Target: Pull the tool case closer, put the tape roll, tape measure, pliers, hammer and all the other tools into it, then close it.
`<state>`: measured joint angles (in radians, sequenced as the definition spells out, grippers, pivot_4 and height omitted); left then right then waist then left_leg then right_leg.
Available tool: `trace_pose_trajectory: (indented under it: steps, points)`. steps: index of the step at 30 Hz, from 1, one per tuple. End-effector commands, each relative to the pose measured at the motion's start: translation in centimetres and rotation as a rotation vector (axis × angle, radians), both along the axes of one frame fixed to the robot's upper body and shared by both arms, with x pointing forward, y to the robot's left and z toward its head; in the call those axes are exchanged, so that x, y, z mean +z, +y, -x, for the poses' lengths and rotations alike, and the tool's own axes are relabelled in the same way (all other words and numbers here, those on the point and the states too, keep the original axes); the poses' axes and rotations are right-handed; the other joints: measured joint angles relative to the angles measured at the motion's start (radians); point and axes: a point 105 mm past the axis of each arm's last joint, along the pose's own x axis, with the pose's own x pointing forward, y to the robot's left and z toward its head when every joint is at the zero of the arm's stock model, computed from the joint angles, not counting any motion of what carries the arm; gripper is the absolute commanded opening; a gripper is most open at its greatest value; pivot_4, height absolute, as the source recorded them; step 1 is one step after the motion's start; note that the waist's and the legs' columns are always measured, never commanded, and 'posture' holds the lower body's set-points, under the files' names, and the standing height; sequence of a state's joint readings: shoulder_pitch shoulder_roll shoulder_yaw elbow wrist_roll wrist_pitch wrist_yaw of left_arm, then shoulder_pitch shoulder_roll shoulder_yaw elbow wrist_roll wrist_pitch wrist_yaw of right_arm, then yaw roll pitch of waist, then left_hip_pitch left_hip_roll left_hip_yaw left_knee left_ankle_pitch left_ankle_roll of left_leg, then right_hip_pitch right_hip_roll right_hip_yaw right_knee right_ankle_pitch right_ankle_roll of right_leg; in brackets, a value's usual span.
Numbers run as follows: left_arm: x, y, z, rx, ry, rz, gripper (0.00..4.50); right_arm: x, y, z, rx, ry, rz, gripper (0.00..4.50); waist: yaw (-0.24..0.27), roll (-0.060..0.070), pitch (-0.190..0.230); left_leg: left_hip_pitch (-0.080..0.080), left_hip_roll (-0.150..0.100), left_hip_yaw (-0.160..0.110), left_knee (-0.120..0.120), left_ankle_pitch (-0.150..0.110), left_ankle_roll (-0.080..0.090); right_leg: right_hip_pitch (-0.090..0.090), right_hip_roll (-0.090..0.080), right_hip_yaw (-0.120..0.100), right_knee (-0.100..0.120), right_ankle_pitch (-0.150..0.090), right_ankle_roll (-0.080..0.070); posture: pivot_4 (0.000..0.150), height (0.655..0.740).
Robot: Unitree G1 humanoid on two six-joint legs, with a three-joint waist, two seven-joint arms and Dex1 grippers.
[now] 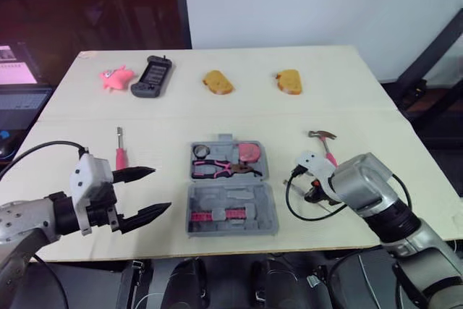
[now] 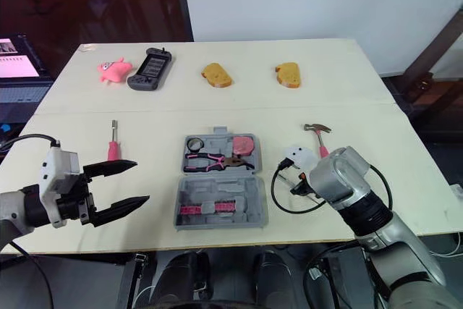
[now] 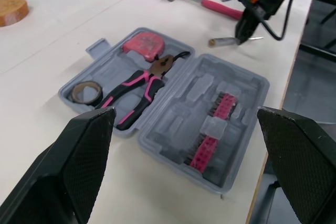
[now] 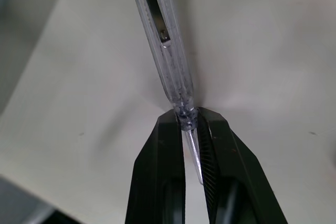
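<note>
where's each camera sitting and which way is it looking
Left eye, right eye: on the head, looking forward and down at the table; both arms show, left gripper open.
Left wrist: along its own fingers toward the open tool case, hammer beyond.
Right wrist: down its fingers, right gripper shut on a clear tester pen.
Shared: left wrist and eye views both hold the tool case.

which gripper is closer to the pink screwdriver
Left. The left gripper is open just beside the pink screwdriver; the right gripper is across the tool case, shut on a clear tester.
</note>
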<state>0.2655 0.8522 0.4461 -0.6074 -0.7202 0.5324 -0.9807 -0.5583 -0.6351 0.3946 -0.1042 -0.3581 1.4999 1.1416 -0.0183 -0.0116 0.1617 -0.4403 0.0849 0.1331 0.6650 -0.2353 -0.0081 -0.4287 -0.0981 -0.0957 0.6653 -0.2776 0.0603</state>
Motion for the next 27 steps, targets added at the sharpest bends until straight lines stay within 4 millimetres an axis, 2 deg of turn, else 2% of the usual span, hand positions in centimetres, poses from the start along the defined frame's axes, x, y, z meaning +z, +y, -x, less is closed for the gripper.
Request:
trace_pose_trajectory:
  steps: [1,5,8,13,17,19,22,25,27]
  points:
    - [0.6,-0.2,0.1,-0.015,-0.022,-0.005,4.50,-0.3,-0.4,-1.1,-0.070,-0.049,0.019,0.04,-0.002,-0.002,-0.001,0.000,0.000,0.000,0.000,0.000,0.000,0.000,0.000,0.000,0.000,0.000,0.000,0.150,0.7188]
    - [0.7,-0.3,0.1,-0.017,-0.026,-0.002,4.50,-0.2,-0.5,-2.4,-0.125,-0.100,0.017,0.04,-0.002,-0.010,-0.006,0.001,0.001,0.000,0.000,0.000,0.000,0.001,0.001,0.000,0.000,0.000,0.000,0.150,0.7188]
    - [0.8,-0.2,0.1,-0.017,-0.029,0.002,4.50,0.1,-0.3,-3.0,-0.150,-0.121,0.000,0.04,0.000,-0.012,-0.007,0.002,0.001,0.000,0.000,0.000,0.000,0.001,0.001,0.000,0.000,0.000,0.000,0.150,0.7188]
    - [0.9,-0.1,0.2,-0.020,-0.029,0.002,4.50,1.0,-0.3,-2.8,-0.144,-0.141,0.001,2.35,0.001,-0.011,-0.006,0.001,0.001,0.000,-0.001,0.000,0.000,0.001,0.000,0.000,0.000,0.000,0.000,0.150,0.7188]
    - [0.9,-0.1,-0.1,-0.023,-0.032,0.003,4.50,4.4,-1.4,-3.1,-0.091,-0.219,0.032,4.41,0.003,-0.004,-0.003,-0.002,0.000,0.000,-0.001,0.000,0.000,-0.002,0.000,0.000,0.000,0.000,0.001,0.150,0.7188]
    - [0.9,-0.2,-0.2,-0.029,-0.032,0.004,4.50,6.3,-1.0,-3.1,-0.043,-0.255,0.004,4.46,0.004,0.000,0.000,-0.003,0.000,0.001,-0.001,0.000,0.000,-0.003,0.000,0.001,0.000,0.001,0.001,0.150,0.7188]
    - [0.9,-0.3,-0.5,-0.038,-0.033,0.005,4.50,8.5,0.2,-3.1,0.074,-0.338,-0.055,4.46,0.003,0.000,0.000,-0.002,0.001,0.000,-0.002,0.000,0.000,-0.003,0.001,0.000,0.000,0.001,0.001,0.150,0.7188]
    - [0.9,-0.4,-0.7,-0.046,-0.034,0.007,4.50,9.0,1.3,-2.2,0.271,-0.411,-0.120,4.46,0.008,0.000,0.000,-0.002,0.001,0.000,-0.003,0.000,0.000,-0.003,0.001,0.000,0.000,0.001,0.004,0.150,0.7188]
    - [0.9,-0.4,-0.8,-0.049,-0.034,0.009,4.50,8.3,0.5,-2.3,0.250,-0.434,-0.115,4.46,0.008,0.000,0.000,-0.002,0.000,0.000,-0.003,0.000,0.000,-0.002,0.001,0.000,-0.001,0.001,0.004,0.150,0.7188]
